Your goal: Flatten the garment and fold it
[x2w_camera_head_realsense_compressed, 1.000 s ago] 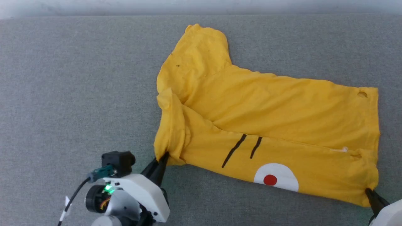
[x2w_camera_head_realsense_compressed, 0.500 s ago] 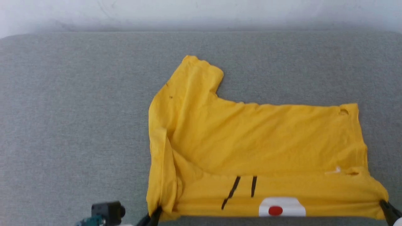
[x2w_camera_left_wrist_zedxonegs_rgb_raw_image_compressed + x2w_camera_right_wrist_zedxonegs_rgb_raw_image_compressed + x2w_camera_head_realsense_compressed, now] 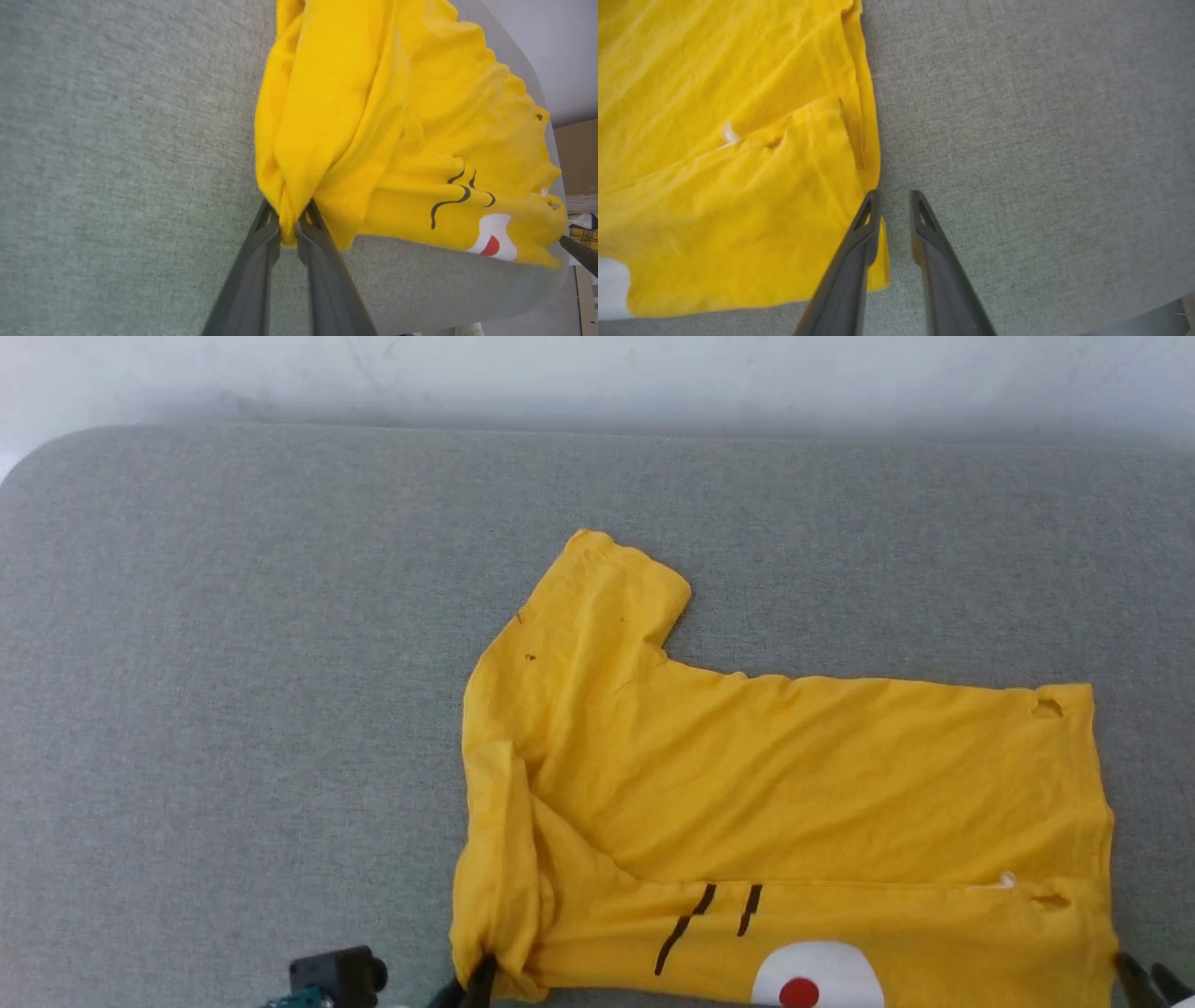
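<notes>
The jaws of the left gripper [image 3: 289, 223] are clamped on a bunched fold of the T-shirt [image 3: 794, 784] at its shoulder end, where the cloth is doubled over. The jaws of the right gripper [image 3: 894, 198] stand apart with nothing between them. One finger lies over the corner of the hem [image 3: 866, 140] and the other over the bare grey surface [image 3: 233, 709].

The shirt is spread near the front of the surface, with the far sleeve [image 3: 597, 597] laid flat. Its near long edge is turned over, so that whisker lines [image 3: 709, 919] and a white patch [image 3: 840, 971] with a red dot are shown.

Flattening is judged to be the step in hand. It is best done if the hem corner is taken squarely by the right jaws before any pull is made. The cloth should be drawn taut evenly between both grips, low over the surface, so that the bunched shoulder is opened and not dragged into a fresh crease.
</notes>
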Controlling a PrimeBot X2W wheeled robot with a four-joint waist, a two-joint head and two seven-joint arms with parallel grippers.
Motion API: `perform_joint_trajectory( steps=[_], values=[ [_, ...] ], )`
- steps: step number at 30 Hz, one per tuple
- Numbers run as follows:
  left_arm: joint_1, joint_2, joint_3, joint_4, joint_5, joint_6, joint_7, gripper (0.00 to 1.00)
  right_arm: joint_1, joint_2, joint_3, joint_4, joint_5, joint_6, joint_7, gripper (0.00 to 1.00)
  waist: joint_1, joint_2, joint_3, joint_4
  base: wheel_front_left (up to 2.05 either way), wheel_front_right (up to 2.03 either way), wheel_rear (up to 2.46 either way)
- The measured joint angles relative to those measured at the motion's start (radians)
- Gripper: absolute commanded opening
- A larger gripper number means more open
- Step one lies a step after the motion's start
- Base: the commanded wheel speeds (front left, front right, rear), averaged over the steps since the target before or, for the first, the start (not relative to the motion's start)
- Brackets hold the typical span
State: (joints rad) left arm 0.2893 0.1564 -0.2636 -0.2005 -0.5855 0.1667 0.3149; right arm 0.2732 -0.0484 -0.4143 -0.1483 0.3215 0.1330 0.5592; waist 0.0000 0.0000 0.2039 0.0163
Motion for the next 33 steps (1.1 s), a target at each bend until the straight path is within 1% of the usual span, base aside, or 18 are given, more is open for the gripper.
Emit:
perform_joint_trajectory(
  steps=[1,6,9,12,14,16,18,20,23,25,27,30,33],
  values=[
    [-0.007,-0.004,0.006,0.000,-0.005,0.000,-0.012,1.00,-0.005,0.000,0.000,0.001,0.001,0.000,-0.007,1.00,0.0000,0.0000,0.000,0.000,0.00,0.00,0.00],
    [-0.008,-0.002,0.027,-0.019,-0.009,0.000,-0.035,1.00,-0.015,0.000,-0.003,-0.018,0.028,0.000,-0.024,1.00,0.0000,0.0000,0.000,-0.005,0.00,0.00,0.00],
    [0.005,0.001,0.035,-0.076,-0.033,-0.008,-0.038,1.00,-0.024,-0.001,-0.015,-0.056,0.042,0.000,-0.027,1.00,0.0000,0.0000,0.004,-0.009,0.00,0.00,0.00],
    [0.027,0.012,0.061,-0.160,-0.031,-0.006,-0.057,1.00,-0.034,-0.005,-0.039,-0.112,0.040,0.000,-0.064,1.00,0.0000,0.0000,0.012,-0.011,0.00,0.00,0.00],
    [0.020,0.037,0.090,-0.216,0.012,-0.003,-0.100,1.00,-0.058,-0.007,-0.059,-0.151,0.023,0.000,-0.116,1.00,0.0000,0.0000,0.020,-0.010,0.00,0.00,0.00],
    [-0.017,0.044,0.119,-0.260,0.069,0.009,-0.173,1.00,-0.083,-0.012,-0.061,-0.188,-0.002,0.000,-0.178,1.00,0.0001,0.0000,0.028,-0.009,0.00,0.00,0.00],
    [-0.074,0.060,0.121,-0.283,0.147,0.006,-0.250,1.00,-0.108,-0.014,-0.051,-0.215,-0.031,0.000,-0.245,1.00,0.0001,0.0000,0.038,-0.008,0.00,0.00,0.00],
    [-0.129,0.061,0.116,-0.281,0.203,0.002,-0.326,1.00,-0.126,-0.013,-0.033,-0.227,-0.050,0.000,-0.301,1.00,0.0002,0.0000,0.046,-0.008,0.00,0.00,0.00],
    [-0.193,0.062,0.084,-0.242,0.264,-0.008,-0.374,1.00,-0.142,-0.010,-0.017,-0.225,-0.054,0.000,-0.347,1.00,0.0001,0.0000,0.055,-0.007,0.00,0.00,0.00],
    [-0.253,0.073,0.062,-0.207,0.292,-0.028,-0.365,1.00,-0.146,-0.009,-0.007,-0.222,-0.060,0.000,-0.362,1.00,0.0001,0.0000,0.062,-0.006,0.00,0.00,0.00],
    [-0.339,0.096,0.044,-0.177,0.316,-0.052,-0.328,1.00,-0.148,-0.007,0.001,-0.222,-0.068,0.000,-0.368,1.00,0.0001,0.0000,0.073,-0.005,0.00,0.00,0.00],
    [-0.506,0.135,0.024,-0.137,0.341,-0.099,-0.235,1.00,-0.163,-0.007,0.007,-0.224,-0.075,0.000,-0.370,1.00,0.0002,0.0000,0.098,-0.006,0.00,0.00,0.00],
    [-0.691,0.157,0.008,-0.081,0.339,-0.148,-0.132,1.00,-0.196,-0.007,0.022,-0.226,-0.076,0.000,-0.374,1.00,0.0003,0.0000,0.131,-0.010,0.00,0.00,0.00]
  ],
)
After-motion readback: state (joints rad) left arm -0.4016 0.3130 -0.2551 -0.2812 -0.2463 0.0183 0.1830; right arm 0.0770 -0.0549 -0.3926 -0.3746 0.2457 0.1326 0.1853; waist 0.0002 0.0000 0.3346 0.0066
